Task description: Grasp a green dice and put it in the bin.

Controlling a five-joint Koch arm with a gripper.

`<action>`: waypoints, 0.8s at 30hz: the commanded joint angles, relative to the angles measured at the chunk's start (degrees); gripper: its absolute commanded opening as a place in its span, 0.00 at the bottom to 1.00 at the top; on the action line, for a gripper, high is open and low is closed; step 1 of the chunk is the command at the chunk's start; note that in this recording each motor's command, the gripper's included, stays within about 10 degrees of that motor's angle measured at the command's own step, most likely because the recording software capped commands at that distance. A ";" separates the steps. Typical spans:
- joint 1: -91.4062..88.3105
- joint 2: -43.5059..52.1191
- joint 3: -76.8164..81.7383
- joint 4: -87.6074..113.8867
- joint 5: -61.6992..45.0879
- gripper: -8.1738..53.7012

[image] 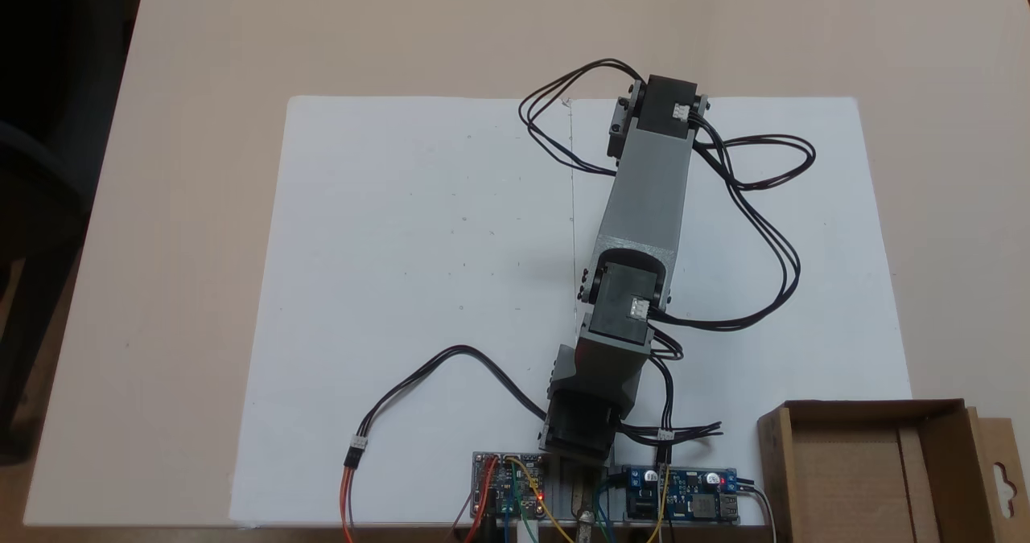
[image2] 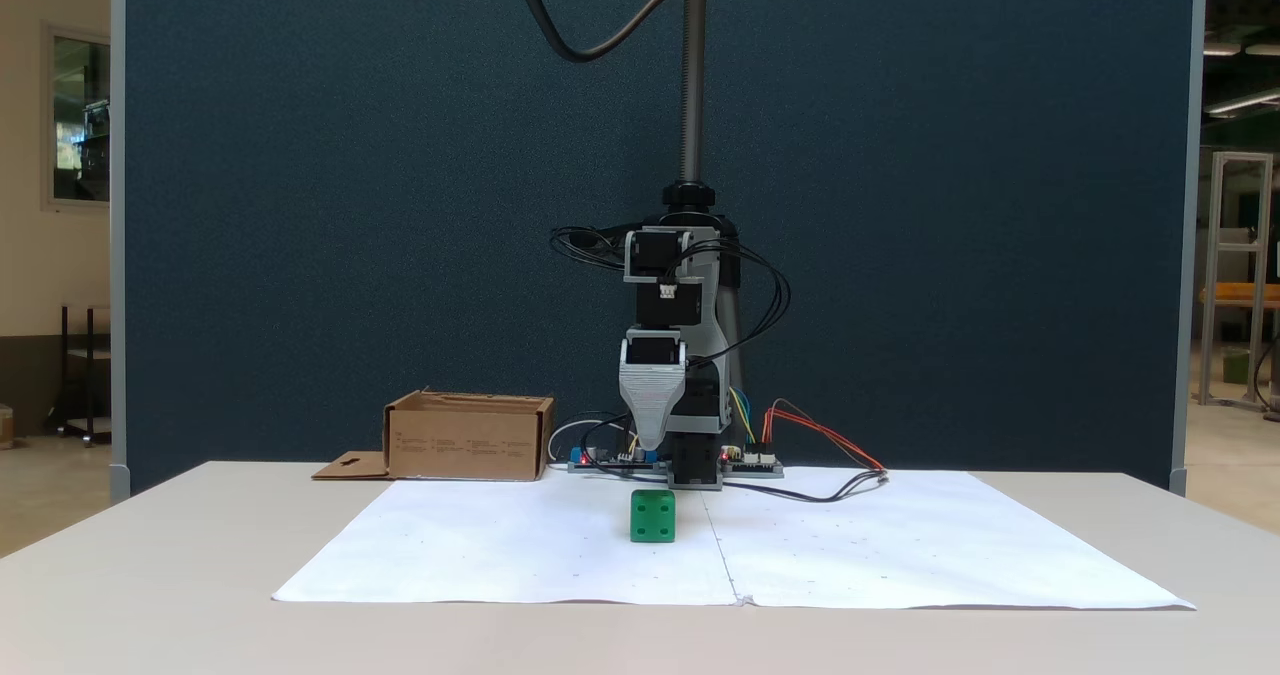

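Green dice [image2: 653,515] sits nearest the front camera, resting on white paper [image2: 500,555], four pips on the facing side. Landmark: the dice. Gripper [image2: 651,443] hangs above and behind it, apart from it, pointing down. Only one grey tapered jaw faces the camera; whether the jaws are parted cannot be told, and nothing visible is held. Bin [image2: 470,437] stands well behind the dice and to its left in this view, open top, flap lying flat beside it. From above, arm [image: 650,181] stretches over the paper, bin [image: 869,471] at lower right.
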 commanded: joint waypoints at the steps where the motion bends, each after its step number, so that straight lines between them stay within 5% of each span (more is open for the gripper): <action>1: 0.44 -0.18 -3.34 0.44 -3.16 0.85; 24: 0.00 -3.60 6.06 -8.35 -0.18 0.84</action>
